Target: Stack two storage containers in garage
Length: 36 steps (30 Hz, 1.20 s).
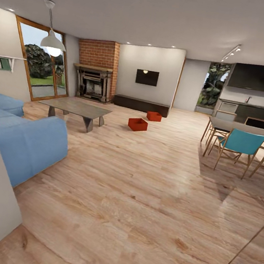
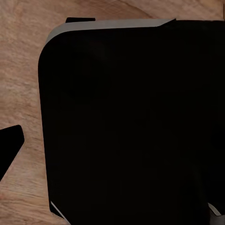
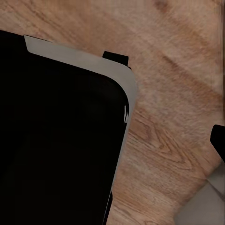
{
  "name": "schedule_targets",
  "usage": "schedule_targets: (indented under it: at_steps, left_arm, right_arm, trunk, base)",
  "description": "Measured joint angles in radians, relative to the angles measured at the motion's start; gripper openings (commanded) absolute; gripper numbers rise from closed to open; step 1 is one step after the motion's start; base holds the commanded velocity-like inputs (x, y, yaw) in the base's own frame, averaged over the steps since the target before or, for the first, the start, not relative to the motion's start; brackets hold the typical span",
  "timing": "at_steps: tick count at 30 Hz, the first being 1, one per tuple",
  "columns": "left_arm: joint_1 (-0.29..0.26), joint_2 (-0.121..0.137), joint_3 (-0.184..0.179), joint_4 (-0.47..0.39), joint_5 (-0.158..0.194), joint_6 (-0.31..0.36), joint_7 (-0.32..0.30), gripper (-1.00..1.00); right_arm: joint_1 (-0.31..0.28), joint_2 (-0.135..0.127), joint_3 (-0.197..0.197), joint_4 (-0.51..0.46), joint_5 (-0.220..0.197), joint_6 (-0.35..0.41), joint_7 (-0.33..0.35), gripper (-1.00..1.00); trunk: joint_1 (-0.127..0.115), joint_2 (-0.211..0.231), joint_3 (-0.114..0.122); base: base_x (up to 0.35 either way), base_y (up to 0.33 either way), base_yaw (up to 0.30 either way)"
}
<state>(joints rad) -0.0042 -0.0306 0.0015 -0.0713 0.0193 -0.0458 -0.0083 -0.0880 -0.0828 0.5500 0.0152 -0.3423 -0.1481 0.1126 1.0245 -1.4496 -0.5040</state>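
Up close, in both wrist views, a large black rounded body of the robot with a pale grey edge, over light wood planks; a dark tip at the frame edge in each may be a finger, but open or closed cannot be told for the left or the right fingers.

Farther out, in the head view, the living room: light wood plank floor (image 1: 138, 201) across the lower and middle frame. Just above centre, two orange-red storage containers on that floor, apart from each other: the nearer container (image 1: 138, 124) at centre, the farther container (image 1: 154, 116) slightly up and right, close to a long low dark cabinet (image 1: 141, 105). Above the cabinet, a black wall TV (image 1: 147, 77). Left of it, a brick fireplace (image 1: 95, 75). Left of centre, a low grey coffee table (image 1: 75, 108). At lower left, a blue sofa (image 1: 28, 143). At upper left, a white pendant lamp (image 1: 53, 43) before a wood-framed glass door (image 1: 42, 64). At right, a dining table (image 1: 251, 131) with teal chairs (image 1: 240, 145), dark kitchen units behind.
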Motion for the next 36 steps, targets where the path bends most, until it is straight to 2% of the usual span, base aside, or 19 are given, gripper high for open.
schedule_targets:
  at_steps: [36]
  left_arm:
    - [0.000,0.000,0.000,0.000,0.000,0.001,0.000,1.00]
  right_arm:
    - [0.000,0.000,0.000,0.000,0.002,-0.002,0.000,1.00]
  trunk:
    - [0.000,0.000,0.000]
  base:
    - [0.321,0.000,-0.011]
